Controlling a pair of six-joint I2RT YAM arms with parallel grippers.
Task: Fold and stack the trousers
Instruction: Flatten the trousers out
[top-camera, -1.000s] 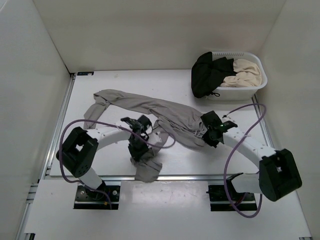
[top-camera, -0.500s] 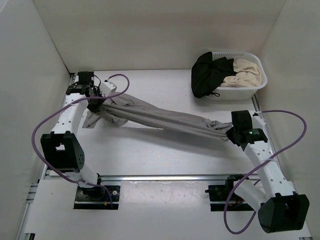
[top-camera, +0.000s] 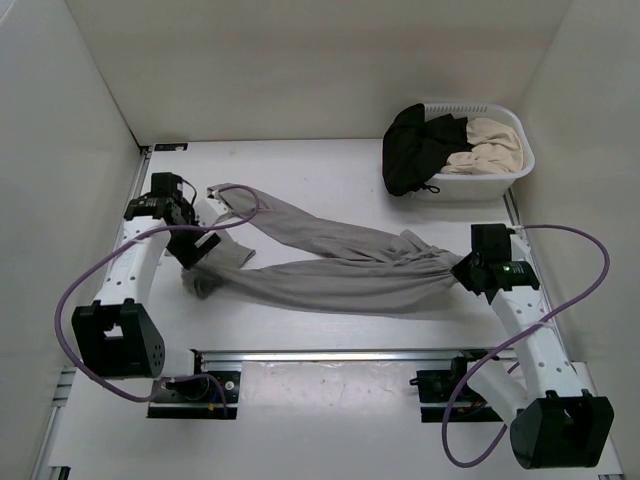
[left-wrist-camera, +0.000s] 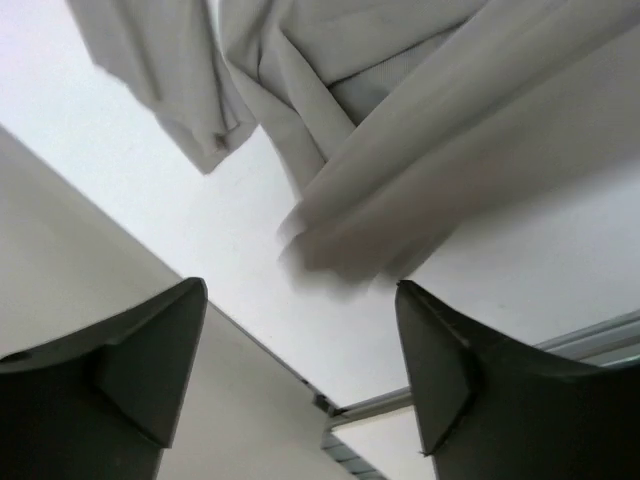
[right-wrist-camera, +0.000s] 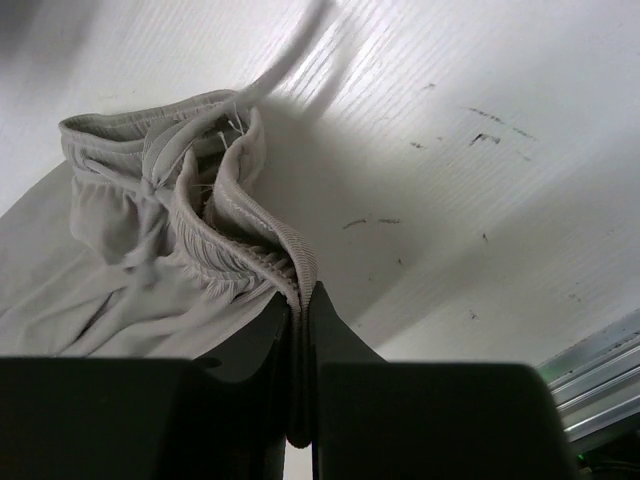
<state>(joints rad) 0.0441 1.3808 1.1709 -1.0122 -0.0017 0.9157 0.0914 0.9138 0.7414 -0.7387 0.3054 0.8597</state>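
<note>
While the left pincer (left-wrist-camera: 300, 290) is hovering released at the left side of the counter (top-camera: 330, 175), jaws spread wide with nothing between them and the leg ends lying just beyond, the trousers (top-camera: 340, 270) are stretching across the middle of the counter, two legs fanning leftward from a bunched waist. At the right, the right pincer (right-wrist-camera: 303, 300) is clenching the gathered waist edge, and farther back a white basket (top-camera: 485, 186) is holding a black garment (top-camera: 415, 150) and a beige garment (top-camera: 492, 140).

The trousers (top-camera: 340, 268) are plain mid-grey; the basket (top-camera: 490, 183) is white, holding a black garment (top-camera: 413, 150) and a cream garment (top-camera: 492, 143).
</note>
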